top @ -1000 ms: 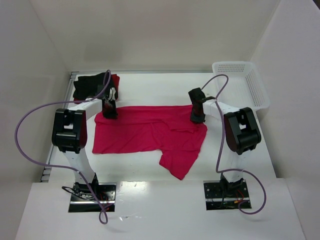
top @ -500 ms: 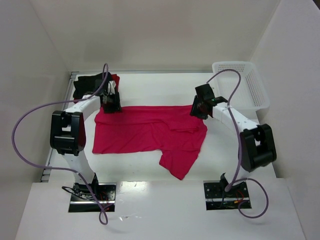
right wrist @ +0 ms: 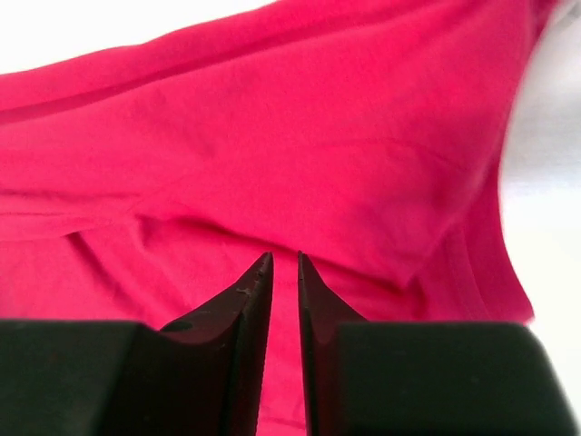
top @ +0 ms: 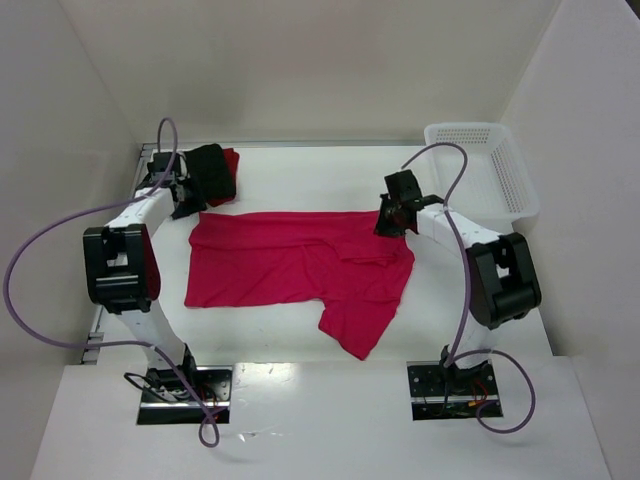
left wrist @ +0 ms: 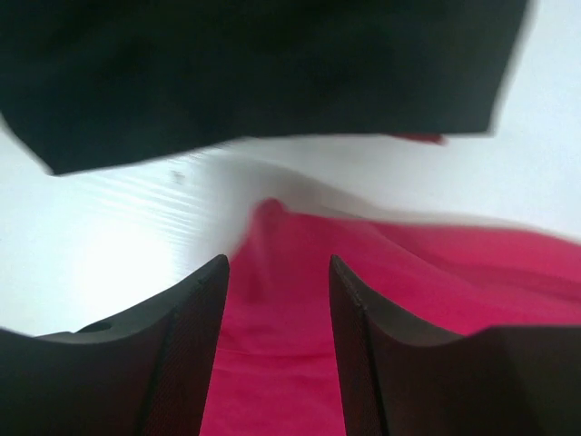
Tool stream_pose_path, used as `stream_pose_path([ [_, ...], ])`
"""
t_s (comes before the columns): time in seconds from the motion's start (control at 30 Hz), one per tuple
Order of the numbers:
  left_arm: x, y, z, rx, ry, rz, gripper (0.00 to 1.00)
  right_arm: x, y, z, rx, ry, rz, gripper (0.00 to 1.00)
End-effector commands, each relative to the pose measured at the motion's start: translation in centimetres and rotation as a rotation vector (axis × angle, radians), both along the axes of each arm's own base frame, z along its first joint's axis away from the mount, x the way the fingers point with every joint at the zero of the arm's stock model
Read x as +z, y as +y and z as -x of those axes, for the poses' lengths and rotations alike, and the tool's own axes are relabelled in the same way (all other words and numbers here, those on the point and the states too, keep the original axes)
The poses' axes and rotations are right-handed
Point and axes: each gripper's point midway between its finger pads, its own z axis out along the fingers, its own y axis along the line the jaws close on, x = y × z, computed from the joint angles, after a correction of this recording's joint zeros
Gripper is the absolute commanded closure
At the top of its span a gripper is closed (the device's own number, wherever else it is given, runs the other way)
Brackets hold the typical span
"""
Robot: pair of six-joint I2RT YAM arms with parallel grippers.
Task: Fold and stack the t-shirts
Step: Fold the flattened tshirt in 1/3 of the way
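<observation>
Top external view, from the left: the left gripper (left wrist: 277, 265) hangs at the far left corner of the crimson-pink t-shirt (top: 300, 265), just beside the folded black t-shirt (top: 208, 172), from under which a darker red t-shirt (top: 232, 160) peeks. Its fingers stand apart with nothing between them. The pink shirt lies spread mid-table, one sleeve trailing toward the bases. At its far right corner the right gripper (right wrist: 285, 259) has fingers nearly together, a thin slit left; whether cloth is nipped I cannot tell. To fold well, I judge both should pinch the far hem at matching corners, lift little, and carry it evenly to the near hem, clear of the stack. A white basket (top: 485, 165) sits far right. The table (top: 300, 180) is smooth and white, enclosed by pale walls on three sides
</observation>
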Motion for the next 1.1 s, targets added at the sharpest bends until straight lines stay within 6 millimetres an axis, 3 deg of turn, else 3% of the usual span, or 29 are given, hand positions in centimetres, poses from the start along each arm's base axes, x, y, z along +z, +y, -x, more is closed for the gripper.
stream_pose_path([
  [0.0,-1.3,1.0,-0.5,0.022,-0.015,0.052,0.44,0.1,1.2,-3.0,0.045,-0.061,-0.012,0.79],
  [0.2,-3.3,0.9,-0.7,-0.006,0.019,0.072,0.44,-3.9,0.5,-2.4,0.058,0.036,0.072,0.81],
  [0.43,-3.5,0.2,-2.0,-0.02,0.006,0.118,0.44,-6.0,0.2,-1.5,0.06,0.088,0.088,0.82],
  [0.7,-4.3,0.4,-2.7,0.013,0.002,0.127,0.81,-5.2,-0.8,0.0,0.047,0.118,0.122,0.84],
  [0.87,-5.3,1.4,-2.5,0.091,0.024,0.101,0.87,-5.3,-1.5,1.3,0.051,0.14,0.142,0.84],
  [0.97,-4.8,2.1,-2.7,0.12,0.005,0.075,0.87,-5.3,-1.5,1.3,0.051,0.14,0.142,0.84],
  [1.07,-3.3,3.0,-3.2,0.141,-0.04,0.054,0.8,-5.6,-1.4,1.7,0.056,0.151,0.137,0.84],
])
